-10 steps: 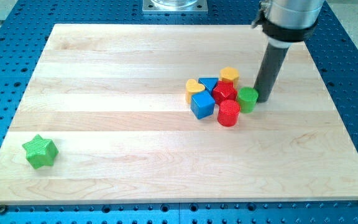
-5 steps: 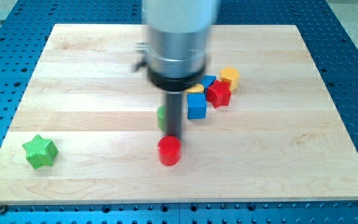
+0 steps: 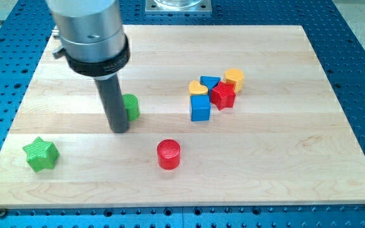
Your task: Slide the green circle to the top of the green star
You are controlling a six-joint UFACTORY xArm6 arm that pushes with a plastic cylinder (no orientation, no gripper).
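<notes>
The green circle lies on the wooden board left of the middle, partly hidden behind my rod. My tip rests on the board just below and left of it, touching or nearly touching it. The green star sits near the board's lower left corner, well to the left of and below the tip and the green circle.
A red circle lies alone below the middle. A cluster sits right of the middle: a blue cube, a yellow heart, a blue triangle-like block, a red star and a yellow block.
My rod swept left across the board from the cluster. The green circle moved left with it. The red circle was knocked down and left out of the cluster.
</notes>
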